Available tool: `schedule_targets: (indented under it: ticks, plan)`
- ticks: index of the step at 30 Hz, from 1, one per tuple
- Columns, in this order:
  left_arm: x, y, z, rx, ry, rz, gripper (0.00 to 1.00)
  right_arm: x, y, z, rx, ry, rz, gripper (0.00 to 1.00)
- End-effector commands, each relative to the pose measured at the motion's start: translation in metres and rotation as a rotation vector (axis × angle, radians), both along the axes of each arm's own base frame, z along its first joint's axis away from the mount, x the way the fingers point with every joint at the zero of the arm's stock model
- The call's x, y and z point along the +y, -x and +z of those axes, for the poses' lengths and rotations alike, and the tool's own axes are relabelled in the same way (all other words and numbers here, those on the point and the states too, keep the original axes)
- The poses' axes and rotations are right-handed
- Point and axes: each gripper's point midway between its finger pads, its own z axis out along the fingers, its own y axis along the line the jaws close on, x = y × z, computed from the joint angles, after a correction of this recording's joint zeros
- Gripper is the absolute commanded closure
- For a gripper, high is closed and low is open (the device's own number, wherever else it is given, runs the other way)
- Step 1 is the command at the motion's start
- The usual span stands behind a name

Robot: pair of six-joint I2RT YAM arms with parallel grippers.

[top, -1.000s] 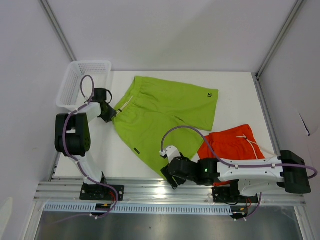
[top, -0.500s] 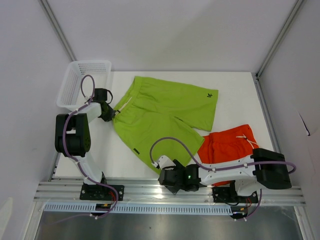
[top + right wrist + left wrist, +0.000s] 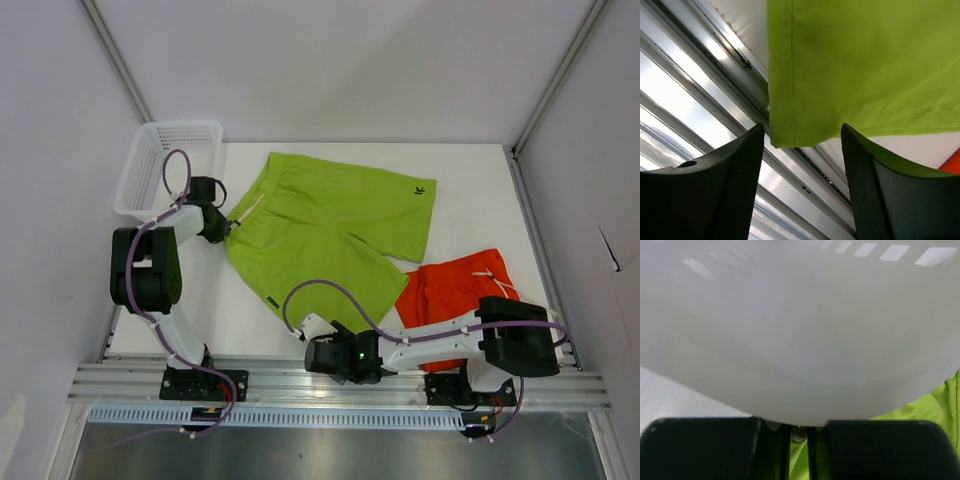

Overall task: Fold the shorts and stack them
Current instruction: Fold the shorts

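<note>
Left gripper (image 3: 224,228), middle left of the overhead view, has its jaws pressed nearly together on the waistband edge of the lime green shorts (image 3: 330,230). On its wrist view I see a sliver of green cloth in the slit between the fingers (image 3: 705,447). Those shorts lie flat at the centre of the table (image 3: 470,180), long axis left to right: waistband left, one leg pointing right, the other toward the lower right. Right gripper (image 3: 318,355), bottom centre, stands spread and pinches nothing, the green hem corner just off its tips. Orange shorts (image 3: 455,290) sit lower right, partly under my right arm. White basket (image 3: 150,170) is upper left
</note>
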Motion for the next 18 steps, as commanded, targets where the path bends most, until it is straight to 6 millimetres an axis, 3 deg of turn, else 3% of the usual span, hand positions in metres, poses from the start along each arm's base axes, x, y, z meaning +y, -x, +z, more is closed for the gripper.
schedule_targets:
  ticks: [1, 3, 5, 6, 10, 11, 18]
  plan:
    - [0.004, 0.005, 0.006, 0.001, -0.049, -0.022, 1.0, 0.015, -0.01, 0.007, -0.038, -0.025, 0.003, 0.4]
    - [0.001, 0.006, 0.01, -0.003, -0.041, -0.032, 1.0, 0.014, -0.01, 0.005, -0.032, -0.021, 0.011, 0.46]
    - [0.0, 0.007, 0.015, -0.012, -0.039, -0.041, 1.0, 0.012, -0.009, 0.001, -0.021, -0.013, 0.027, 0.59]
    - [0.0, 0.007, 0.016, -0.013, -0.041, -0.044, 1.0, 0.011, -0.009, 0.0, -0.023, -0.01, 0.029, 0.71]
    - [-0.001, 0.014, 0.019, 0.003, -0.039, -0.052, 1.0, 0.007, -0.01, 0.004, -0.028, -0.008, 0.036, 1.0]
    - [-0.012, 0.019, 0.019, 0.012, -0.04, -0.082, 1.0, 0.007, -0.005, 0.007, -0.029, -0.011, 0.054, 1.0]
    - [-0.022, 0.045, 0.026, 0.002, 0.002, -0.103, 1.0, -0.002, 0.026, 0.036, -0.022, -0.072, 0.132, 1.0]
